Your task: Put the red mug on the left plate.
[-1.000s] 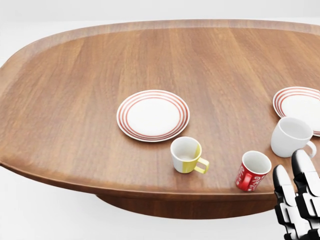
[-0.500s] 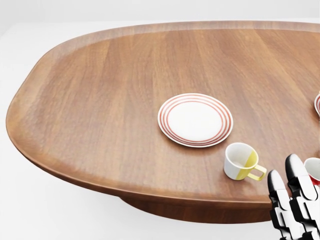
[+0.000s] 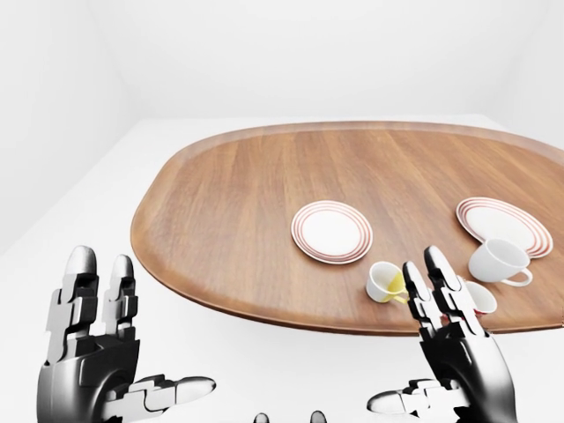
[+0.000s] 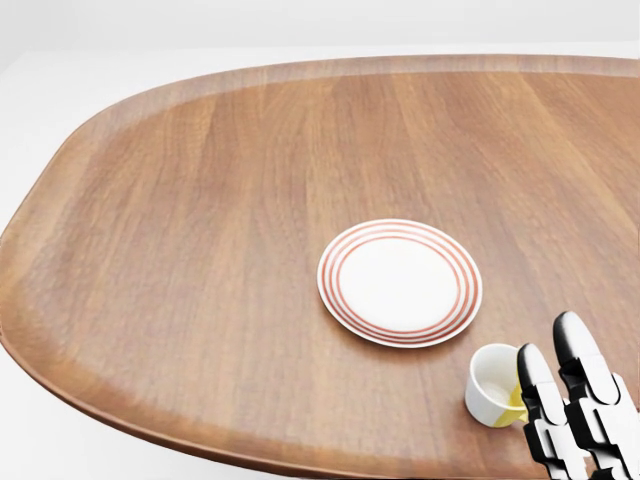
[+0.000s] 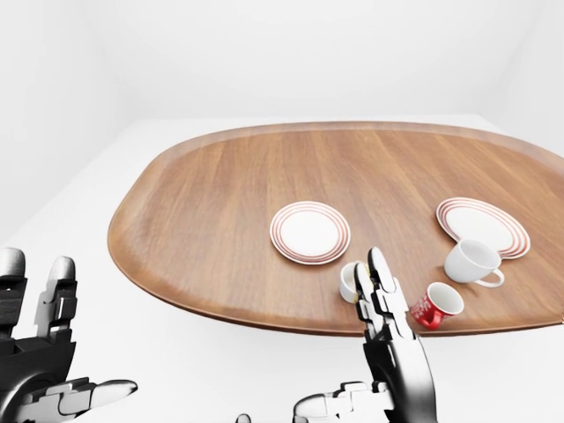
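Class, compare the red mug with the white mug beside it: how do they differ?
The red mug is red outside with a white pattern and looks smaller; the white mug is plain white. The red mug stands nearer the table's lower edge, the white mug beside the right plate. Both have white interiors.

I can read no text; the white marking on the red mug (image 5: 430, 309) is too small.
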